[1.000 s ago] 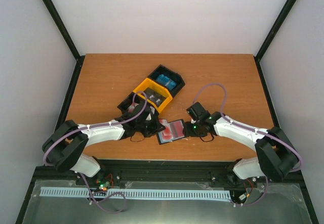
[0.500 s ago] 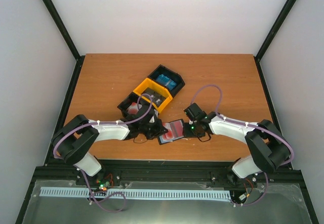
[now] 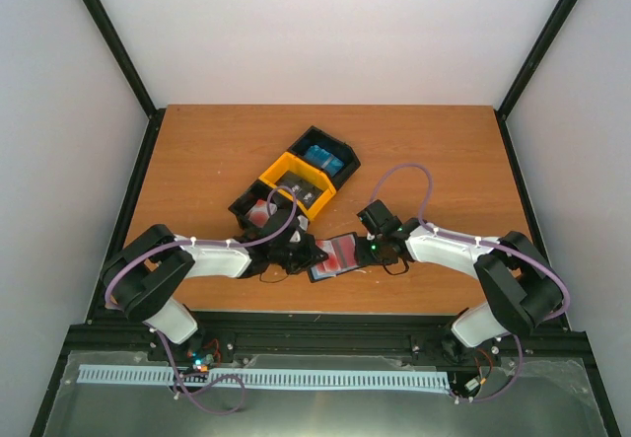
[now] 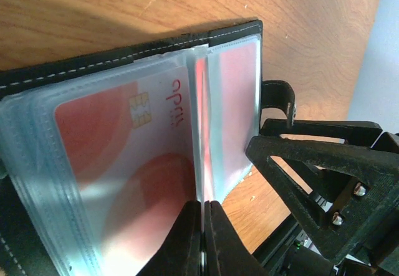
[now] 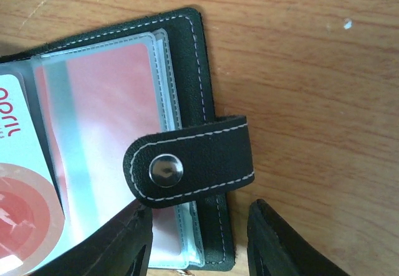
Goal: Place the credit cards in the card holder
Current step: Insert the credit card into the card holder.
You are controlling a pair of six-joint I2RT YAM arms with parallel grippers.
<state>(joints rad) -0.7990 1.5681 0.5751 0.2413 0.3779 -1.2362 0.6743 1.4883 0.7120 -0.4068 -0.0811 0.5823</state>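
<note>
Found the small black rectangular folding card holder (image 3: 340, 252) lying open and flat on the brown wooden table (image 3: 197, 161), near the front edge, between the two grippers. Saw its clear plastic sleeves facing up. Saw a red-and-white plastic credit card (image 4: 124, 164) with a gold chip in the sleeve farther from the tab, and another reddish card (image 5: 103, 114) behind the frosted sleeve next to it. Noted the black stitched closing tab (image 5: 193, 167) with a round metal snap (image 5: 166, 169), folded inward over the edge of the holder.

Found the left gripper (image 4: 202, 226) at the left side of the holder, its two black fingers pressed together. Saw a thin reddish edge running up from between the tips along the middle fold. Could not tell whether card or sleeve leaf, nor whether truly pinched.

Found the right gripper (image 5: 199, 243) at the tab side, jaws standing apart: one finger above the sleeve, the other above bare wood, the corner of the holder between them. Saw nothing pinched there.

Just behind the left gripper, saw a black-and-yellow plastic tray (image 3: 277, 169) of three compartments, set diagonally. Saw blue cards (image 3: 323, 157) in the far black compartment and dark cards (image 3: 302, 193) in the yellow middle one. Made out something reddish in the near one, partly hidden by the left arm (image 3: 222, 257).
</note>
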